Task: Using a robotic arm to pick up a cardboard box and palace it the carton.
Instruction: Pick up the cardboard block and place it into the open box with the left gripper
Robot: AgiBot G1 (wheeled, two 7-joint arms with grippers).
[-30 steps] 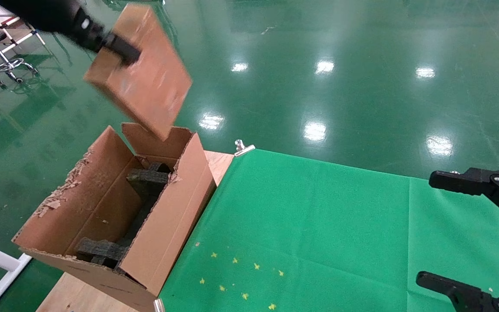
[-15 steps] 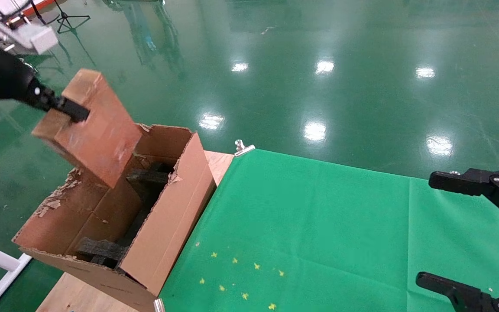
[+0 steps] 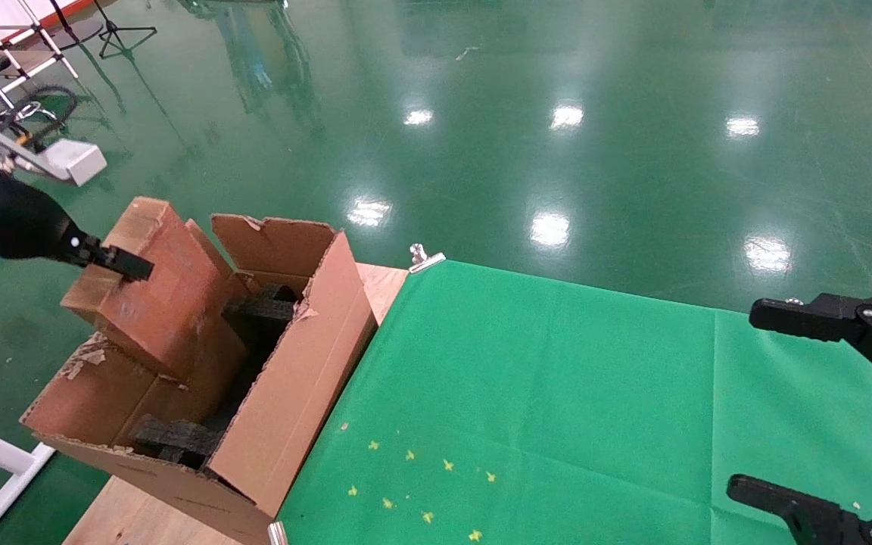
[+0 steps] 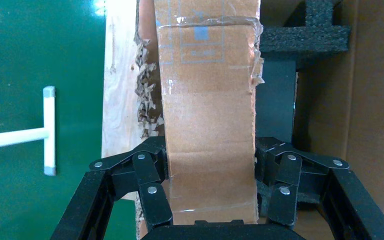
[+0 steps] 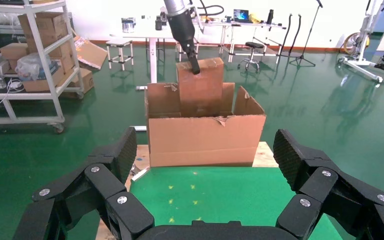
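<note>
Brown cardboard box pinched in left gripper, half sunk into carton on the lowering step; next, probably lower onto foam, release; right gripper spread, well away from carton.

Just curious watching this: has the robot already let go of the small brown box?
No: in the left wrist view the left gripper is clamped on both sides of the cardboard box, which pokes into the carton.

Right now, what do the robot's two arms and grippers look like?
The left arm shows a silver collar, a black wrist and a silver-white camera block; its left gripper is black, with linkage fingers pinned by silver rivets. The right gripper is all black too, with the same riveted linkages and ridged finger pads. A black cable loops by the camera block.
</note>
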